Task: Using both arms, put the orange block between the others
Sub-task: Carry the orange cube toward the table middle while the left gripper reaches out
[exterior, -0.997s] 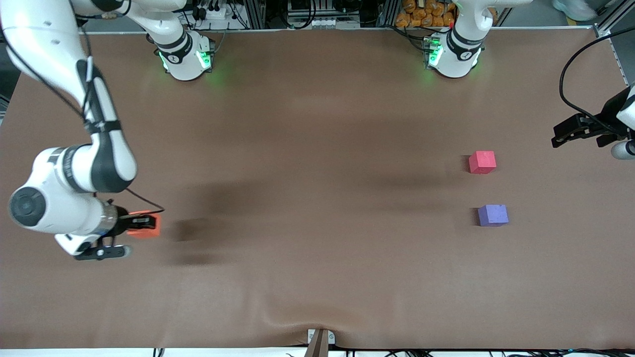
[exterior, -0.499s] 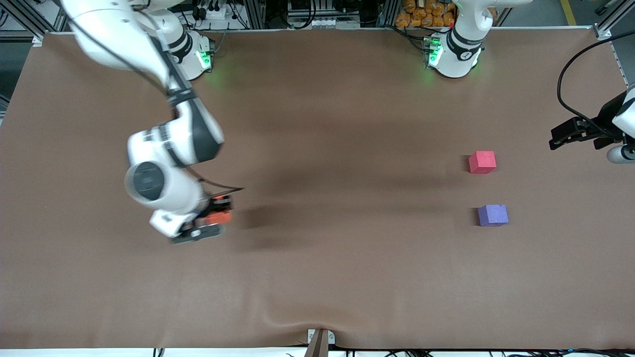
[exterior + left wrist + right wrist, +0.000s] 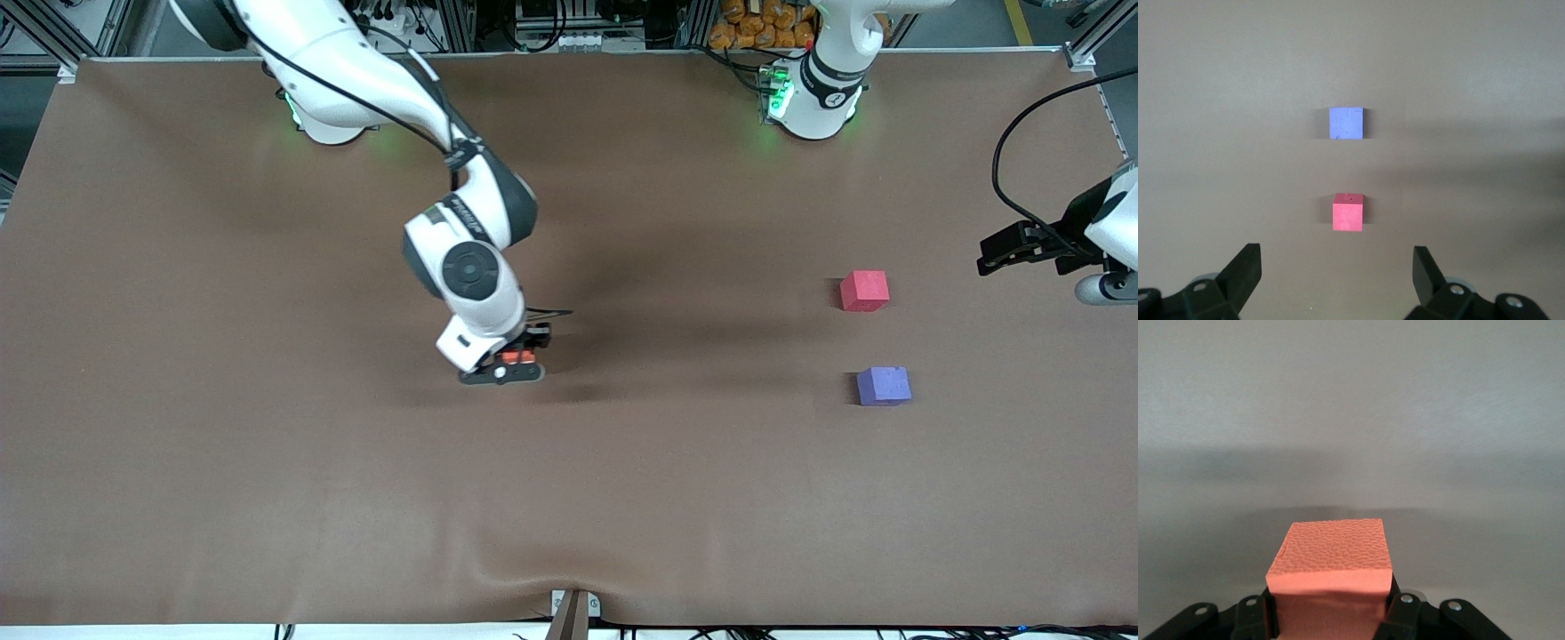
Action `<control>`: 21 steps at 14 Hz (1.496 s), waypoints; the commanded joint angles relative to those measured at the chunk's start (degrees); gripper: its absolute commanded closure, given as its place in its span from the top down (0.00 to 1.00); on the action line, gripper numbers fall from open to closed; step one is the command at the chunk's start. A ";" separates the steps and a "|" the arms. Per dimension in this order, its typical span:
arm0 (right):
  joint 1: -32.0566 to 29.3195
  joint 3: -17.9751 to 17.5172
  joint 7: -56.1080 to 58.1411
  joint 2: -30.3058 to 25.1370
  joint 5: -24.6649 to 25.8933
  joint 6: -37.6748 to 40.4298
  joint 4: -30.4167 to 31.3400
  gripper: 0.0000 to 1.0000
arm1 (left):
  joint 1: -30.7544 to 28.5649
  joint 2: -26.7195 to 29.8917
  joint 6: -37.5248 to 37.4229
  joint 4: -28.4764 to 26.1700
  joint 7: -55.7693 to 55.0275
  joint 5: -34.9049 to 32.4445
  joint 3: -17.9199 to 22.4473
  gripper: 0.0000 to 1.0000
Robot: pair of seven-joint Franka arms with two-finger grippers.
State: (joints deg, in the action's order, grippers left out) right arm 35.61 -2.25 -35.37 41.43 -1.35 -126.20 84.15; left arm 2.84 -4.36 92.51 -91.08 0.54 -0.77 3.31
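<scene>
Over the middle of the brown table (image 3: 267, 498) hangs the right gripper (image 3: 514, 357), its fingers clamped on the orange block (image 3: 1331, 577). Toward the left arm's end sit the pinkish-red cube (image 3: 864, 291) and, nearer the front camera, the purple-blue cube (image 3: 884, 386), well apart. At that end's edge the left gripper (image 3: 1336, 280) waits with fingers spread wide, holding nothing.

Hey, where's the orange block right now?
The orange block is clamped in the right gripper, in the air over the middle of the table, well short of the red cube and purple cube at the left arm's end.
</scene>
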 commanded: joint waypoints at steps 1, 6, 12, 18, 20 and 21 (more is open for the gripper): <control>3.22 0.58 -5.74 5.05 -2.86 -0.63 -4.69 0.00 | -0.21 -2.31 -0.14 1.61 0.95 0.94 -0.14 1.00; 6.31 0.67 -9.89 9.28 -3.40 -0.71 -7.60 0.01 | 0.67 -5.30 0.57 1.52 1.04 3.83 -0.58 1.00; 6.14 0.75 -9.72 8.06 -3.40 0.07 -7.60 1.00 | 4.97 -8.29 0.92 3.01 -4.04 4.37 -0.84 1.00; 4.04 1.02 -9.28 -0.19 -3.75 7.27 -7.60 1.00 | 9.28 -10.14 0.92 5.47 -10.55 4.37 -0.93 1.00; 1.58 0.93 -6.48 -3.36 -3.75 10.26 -7.43 1.00 | 10.69 -10.92 0.92 6.52 -12.83 4.55 -0.93 1.00; -0.09 0.93 -3.85 -5.11 -3.75 12.27 -7.17 1.00 | 11.91 -11.02 0.92 6.70 -14.41 4.55 -0.93 1.00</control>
State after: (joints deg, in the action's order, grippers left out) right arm 38.88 -0.74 -43.24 40.44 -4.25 -117.11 75.33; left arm 13.01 -14.02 93.82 -86.68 -11.04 3.07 2.14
